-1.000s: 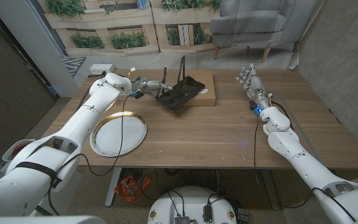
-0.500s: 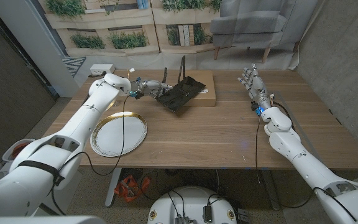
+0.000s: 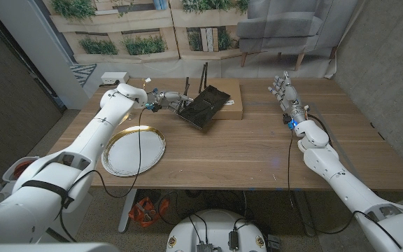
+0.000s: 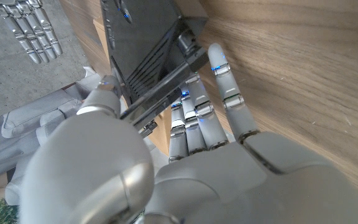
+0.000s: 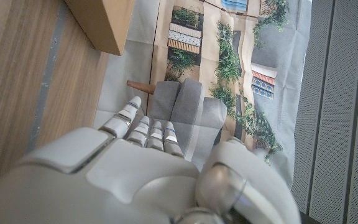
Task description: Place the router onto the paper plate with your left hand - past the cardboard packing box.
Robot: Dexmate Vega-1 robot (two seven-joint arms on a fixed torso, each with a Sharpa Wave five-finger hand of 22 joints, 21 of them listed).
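Left hand (image 3: 165, 99) at the table's far left grips the black router (image 3: 203, 106) by its left edge, fingers (image 4: 199, 118) under it and thumb on top, the router tilted, its far side over the cardboard packing box (image 3: 228, 98) and its antennas (image 3: 204, 74) pointing up. Paper plate (image 3: 133, 150) with a gold rim lies on the wooden table (image 3: 243, 147) near the front left, well apart from the router and on the near side of the box. Right hand (image 3: 283, 89) stands at the far right of the table, fingers extended close together and holding nothing.
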